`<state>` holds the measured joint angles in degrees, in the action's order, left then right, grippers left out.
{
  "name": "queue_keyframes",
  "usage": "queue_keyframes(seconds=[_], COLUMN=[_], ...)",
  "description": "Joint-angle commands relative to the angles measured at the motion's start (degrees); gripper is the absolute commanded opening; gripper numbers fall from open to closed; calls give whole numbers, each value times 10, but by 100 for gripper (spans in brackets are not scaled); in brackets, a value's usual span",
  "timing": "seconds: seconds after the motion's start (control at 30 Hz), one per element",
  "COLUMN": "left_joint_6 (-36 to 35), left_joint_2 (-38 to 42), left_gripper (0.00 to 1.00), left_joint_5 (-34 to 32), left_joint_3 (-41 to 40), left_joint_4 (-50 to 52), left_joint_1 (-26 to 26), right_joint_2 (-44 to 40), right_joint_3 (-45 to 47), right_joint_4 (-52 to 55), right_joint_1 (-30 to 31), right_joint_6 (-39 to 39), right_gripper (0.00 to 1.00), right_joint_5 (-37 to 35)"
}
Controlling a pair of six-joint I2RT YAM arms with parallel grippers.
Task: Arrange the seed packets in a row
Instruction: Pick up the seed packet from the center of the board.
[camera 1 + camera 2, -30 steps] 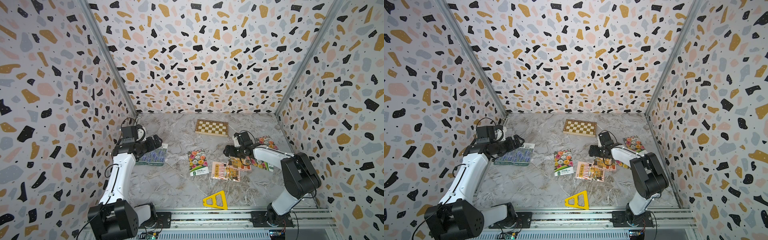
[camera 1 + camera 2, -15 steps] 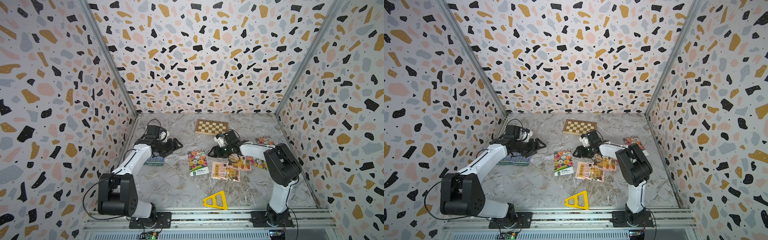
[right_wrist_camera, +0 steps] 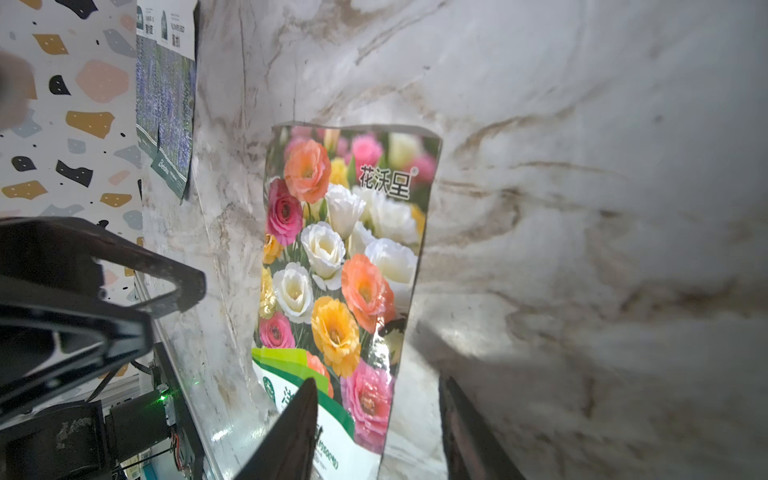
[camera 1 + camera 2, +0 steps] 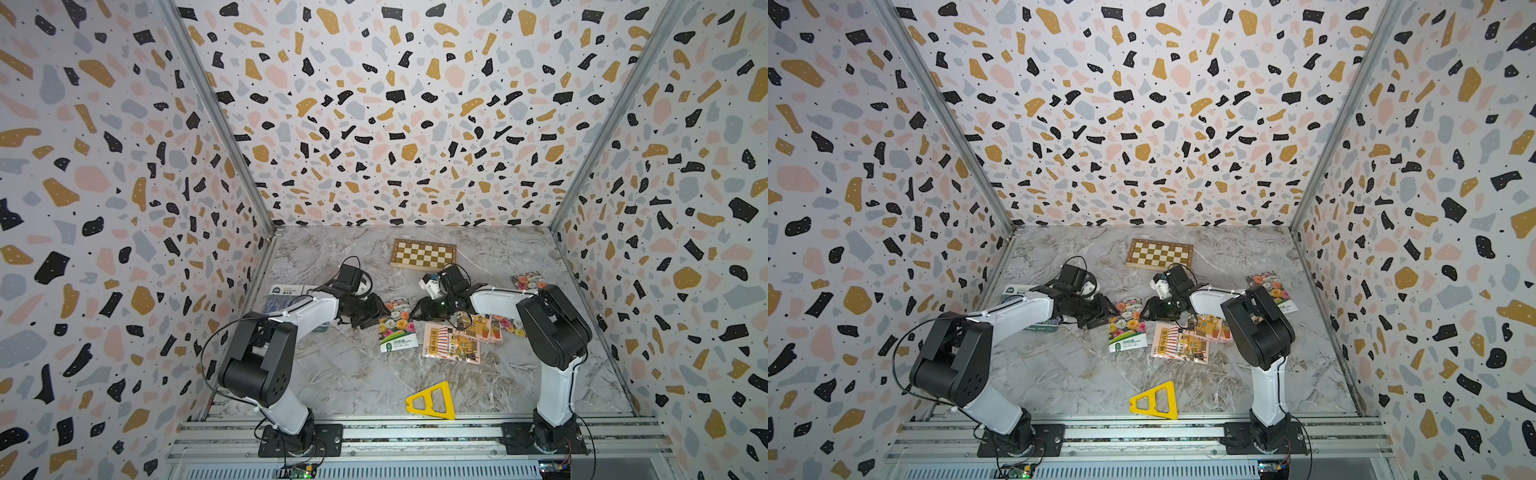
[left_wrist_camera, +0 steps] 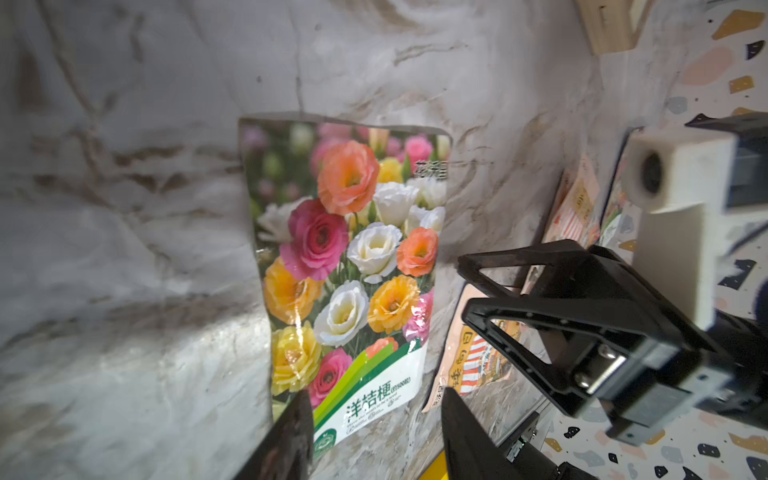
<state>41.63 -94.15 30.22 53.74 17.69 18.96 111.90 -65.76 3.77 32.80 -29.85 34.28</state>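
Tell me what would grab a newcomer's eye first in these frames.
At the centre, the left gripper and right gripper, both open, sit at opposite sides of one glossy rectangular multicoloured-flower seed packet. Farther back lies a brown-and-cream wooden chessboard. Nearest the camera lies a yellow plastic triangle.

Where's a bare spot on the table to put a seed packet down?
Bare spots: the big front patch between the middle flower packet and the yellow triangle; the back strips either side of the chessboard. Crowded: the middle, where the pink shop packets overlap beside that flower packet.
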Motion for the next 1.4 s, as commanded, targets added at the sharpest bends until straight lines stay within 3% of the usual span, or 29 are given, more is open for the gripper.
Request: queue_keyframes(seconds=[0.0,0.37,0.67,1.1,1.37], left_joint_6=[16,13,16,2,-1], left_joint_2=[-19,-32,-48,-64,-60], left_gripper=[46,42,41,24,28], left_joint_5=[-22,4,12,4,35], left_joint_3=[-4,-31,-41,-45,-47], left_joint_4=[-8,-24,-35,-35,-62], left_joint_1=[4,2,1,-1,-14], right_joint_2=[-5,6,29,53,45], right_joint_3=[-3,-5,-9,-53,-41], right_joint_4=[-5,0,-3,-47,-85], right_joint_1=[1,10,15,14,13], right_joint_6=[-6,1,1,-15,-38], right_gripper=[47,36,34,38,42], right_joint_5=[2,3,12,152,204])
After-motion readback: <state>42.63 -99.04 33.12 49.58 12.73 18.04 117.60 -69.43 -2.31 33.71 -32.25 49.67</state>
